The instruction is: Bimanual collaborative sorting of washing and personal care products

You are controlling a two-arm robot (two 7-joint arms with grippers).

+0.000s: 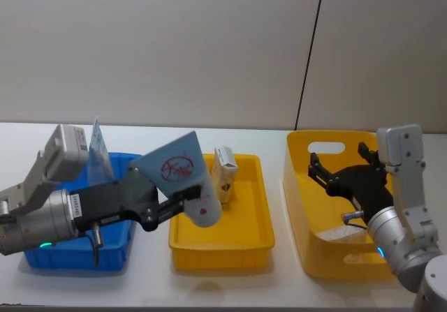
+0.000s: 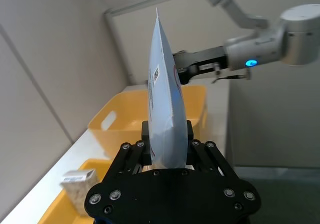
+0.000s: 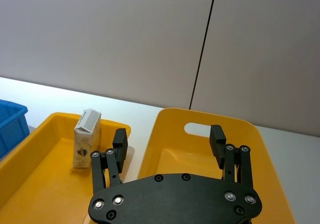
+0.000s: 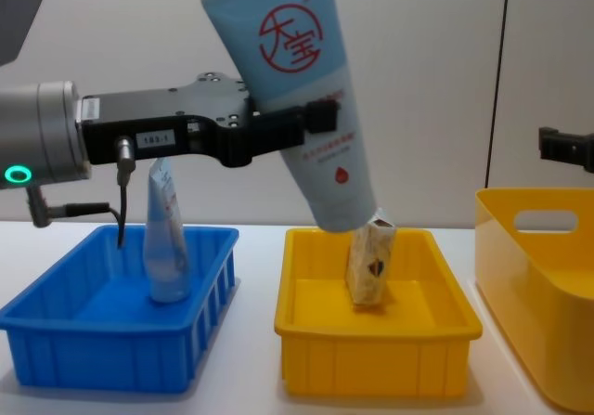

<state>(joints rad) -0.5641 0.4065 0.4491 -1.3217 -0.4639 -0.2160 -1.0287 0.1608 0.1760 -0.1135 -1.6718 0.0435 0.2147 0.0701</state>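
pale-blue plastic squeeze tube (image 1: 180,172) is clamped in my left gripper (image 1: 186,200), cap down, high over the shallow yellow plastic tray (image 1: 262,186), likely to clear its rim and the small beige patterned carton (image 1: 224,176). my right gripper (image 1: 339,165) hovers, fingers apart, over the deep yellow bin (image 1: 299,211)

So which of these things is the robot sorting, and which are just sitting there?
Being sorted: big pale-blue tube, held up in the left tool; smaller tube standing in the blue tray; beige carton in the shallow yellow tray.
Just sitting there: both those trays; the deep yellow bin, with the open right tool over it.
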